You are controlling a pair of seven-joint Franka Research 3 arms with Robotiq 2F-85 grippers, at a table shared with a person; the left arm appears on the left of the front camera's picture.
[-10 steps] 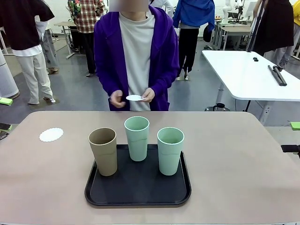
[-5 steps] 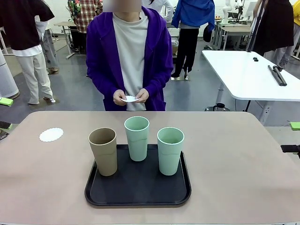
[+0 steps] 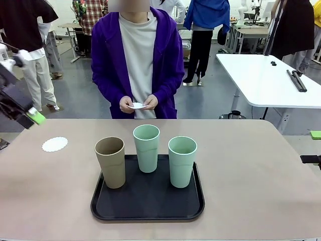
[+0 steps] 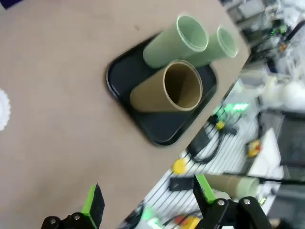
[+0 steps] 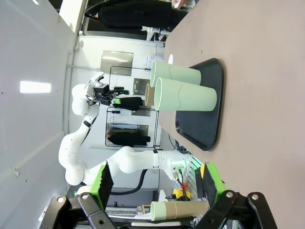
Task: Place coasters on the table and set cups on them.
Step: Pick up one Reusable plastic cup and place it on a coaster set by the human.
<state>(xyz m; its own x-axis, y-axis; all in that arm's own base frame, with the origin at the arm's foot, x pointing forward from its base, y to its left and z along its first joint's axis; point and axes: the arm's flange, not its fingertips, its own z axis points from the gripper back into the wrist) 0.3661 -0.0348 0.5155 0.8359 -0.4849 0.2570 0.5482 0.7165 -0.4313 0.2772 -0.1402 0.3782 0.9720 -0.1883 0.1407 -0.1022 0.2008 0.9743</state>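
A tan cup (image 3: 110,161) and two mint green cups (image 3: 146,148) (image 3: 182,160) stand upright on the black tray (image 3: 148,203). One white coaster (image 3: 54,144) lies on the table (image 3: 251,170) at the left. The person at the far side holds another coaster (image 3: 136,105) in both hands. My left gripper (image 3: 22,108) hangs above the table's left edge, open and holding nothing. From its wrist view, the left gripper (image 4: 148,200) looks down on the tan cup (image 4: 167,90) and the tray (image 4: 157,136). My right gripper (image 5: 158,183) is open and holding nothing, well away from the green cups (image 5: 183,98).
A white table (image 3: 266,80) stands beyond the far right corner. Several people stand in the background. Bare tabletop lies on both sides of the tray and between it and the person.
My left gripper has come into the front view at the left edge. The person has drawn the coaster in slightly. The cups and tray have not moved.
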